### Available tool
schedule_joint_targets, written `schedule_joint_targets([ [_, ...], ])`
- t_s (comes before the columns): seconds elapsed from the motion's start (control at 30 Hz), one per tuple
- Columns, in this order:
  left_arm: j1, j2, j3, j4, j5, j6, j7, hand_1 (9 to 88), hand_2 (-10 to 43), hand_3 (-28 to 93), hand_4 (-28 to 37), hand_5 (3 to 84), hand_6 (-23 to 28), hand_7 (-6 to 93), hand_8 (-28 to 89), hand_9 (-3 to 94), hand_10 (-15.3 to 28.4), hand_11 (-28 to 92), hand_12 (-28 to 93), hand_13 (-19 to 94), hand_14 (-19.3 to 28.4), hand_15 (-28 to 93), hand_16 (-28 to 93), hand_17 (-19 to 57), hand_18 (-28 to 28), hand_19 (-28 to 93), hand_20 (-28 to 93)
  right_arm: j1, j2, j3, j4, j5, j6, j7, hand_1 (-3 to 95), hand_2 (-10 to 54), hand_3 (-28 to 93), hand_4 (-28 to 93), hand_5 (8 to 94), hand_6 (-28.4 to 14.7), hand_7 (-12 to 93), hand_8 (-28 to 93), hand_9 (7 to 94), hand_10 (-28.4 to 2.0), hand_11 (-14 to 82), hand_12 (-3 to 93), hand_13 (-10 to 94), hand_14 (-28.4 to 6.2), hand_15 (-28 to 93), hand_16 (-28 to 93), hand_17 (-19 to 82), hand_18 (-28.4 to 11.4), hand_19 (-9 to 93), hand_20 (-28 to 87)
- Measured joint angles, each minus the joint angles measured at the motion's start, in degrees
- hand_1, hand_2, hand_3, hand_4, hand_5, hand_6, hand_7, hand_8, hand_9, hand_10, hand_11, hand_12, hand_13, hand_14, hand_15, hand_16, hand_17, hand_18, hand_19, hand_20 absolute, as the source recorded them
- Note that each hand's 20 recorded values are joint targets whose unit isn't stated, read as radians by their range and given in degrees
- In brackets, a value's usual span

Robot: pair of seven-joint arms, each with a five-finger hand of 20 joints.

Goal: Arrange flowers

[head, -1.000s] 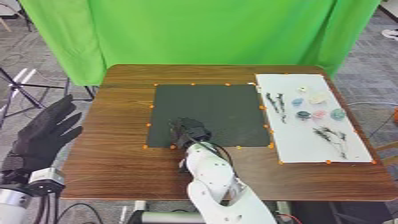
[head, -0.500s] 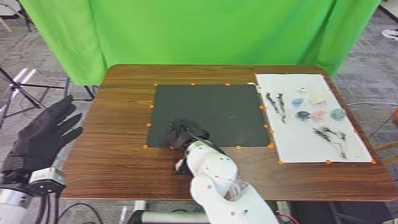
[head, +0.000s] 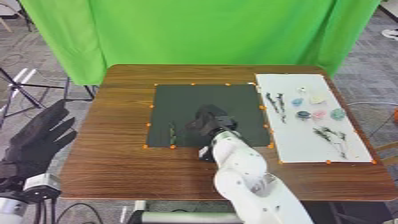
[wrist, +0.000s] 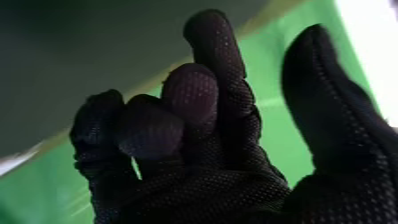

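Flower stem [head: 172,134] on the left part of a dark mat [head: 182,102], near the mat's edge closest to the robot, slender, dark green and lying lengthwise toward the far side. Just to the right of it, over the same mat, the right hand [head: 211,118] in black fabric glove, apart from the stem. Seen from the wrist, an unclenched right hand [wrist: 213,195], with some fingers nearly straight, others loosely bent toward the palm, and the thumb well apart from them. Impossible to tell from these angles: contact between glove and mat.

On a white sheet [head: 289,150] along the right side of the table, more material for the arrangement: dark stems [head: 282,105] side by side along the sheet's left part; to their right, a loose group of flower heads, among them pale blue [head: 297,101], cream [head: 316,99], dark teal [head: 304,114], pink [head: 318,115] and light teal [head: 338,114]. Closer to the robot, a dark-tipped sprig [head: 334,140] with thin stalks.

Past the left side of the brown wooden table [head: 107,165], the left hand [head: 27,142], also gloved in black, raised with fingers spread. Around mat and sheet, small orange markers [head: 146,146]. Behind it all, a bright green curtain [head: 204,35], hanging in folds beyond the table's far edge.
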Motion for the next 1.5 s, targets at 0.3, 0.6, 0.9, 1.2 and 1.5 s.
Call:
schedule_joint_targets([
  [0.3, 1.80, -0.16, -0.13, -0.34, -0.05, 0.79, 1.30, 23.4, -5.3, 70, -28.3, 21.0, 0.1, 19.0, -10, 16.8, 8.3, 9, 21, 13, 11.4, 13, 8, -11.7, 17.5, 32, 9, -2.22, 16.19, 14.12, -6.15, -5.95, 11.68, 4.84, 27.7, -9.5, 80, -28, 43.4, -6.9, 46, -17, 43.5, -17.1, 56.1, 36.7, 43, -14.5, 76, 24, 15, -21.6, 76, 52],
  [0.6, 2.18, -0.17, -0.74, -0.40, -0.06, 0.88, 1.47, 23.3, -5.2, 71, -28.3, 21.0, 0.1, 19.0, -10, 16.8, 8.3, 9, 21, 13, 11.4, 13, 8, -11.8, 17.5, 32, 9, -14.03, 28.03, 30.05, -9.79, -3.89, -3.94, 12.65, 24.7, -9.5, 75, -28, 42.4, -10.0, 35, -12, 39.4, -19.7, 52.7, 36.3, 38, -16.2, 74, 22, 13, -22.3, 75, 52],
  [0.9, 2.04, -1.02, -1.15, -0.41, 0.22, 0.63, 0.85, 23.3, -4.9, 71, -28.3, 20.9, 0.1, 19.1, -10, 16.8, 8.3, 9, 21, 13, 11.5, 13, 8, -11.9, 17.5, 32, 10, -21.18, 29.83, 36.77, -10.39, 1.25, -12.49, 15.73, 22.0, -9.5, 64, -28, 43.1, -11.8, 28, -9, 39.1, -21.0, 48.3, 36.3, 36, -17.5, 72, 22, 11, -22.9, 73, 53],
  [1.2, 2.19, -1.22, -1.18, -0.50, 0.23, 0.65, 0.61, 23.3, -4.8, 71, -28.3, 21.0, 0.1, 19.1, -10, 16.9, 8.4, 9, 21, 13, 11.7, 14, 8, -11.9, 17.6, 32, 10, -23.86, 28.64, 39.90, -9.33, 5.41, -15.74, 17.09, 19.5, -9.5, 68, -28, 43.6, -12.0, 27, -8, 39.7, -21.1, 46.9, 35.9, 36, -17.6, 72, 21, 11, -23.0, 72, 54],
  [1.5, 2.16, -1.32, -1.19, -0.50, 0.32, 0.65, 0.40, 23.2, -4.8, 71, -28.3, 20.9, 0.1, 19.2, -10, 16.9, 8.4, 9, 20, 13, 11.7, 14, 8, -11.9, 17.6, 33, 9, -24.19, 27.77, 39.42, -7.81, 5.39, -18.61, 17.82, 20.0, -9.5, 74, -28, 47.8, -9.2, 31, -9, 45.6, -18.7, 50.3, 36.1, 43, -16.4, 73, 22, 13, -23.3, 73, 54],
])
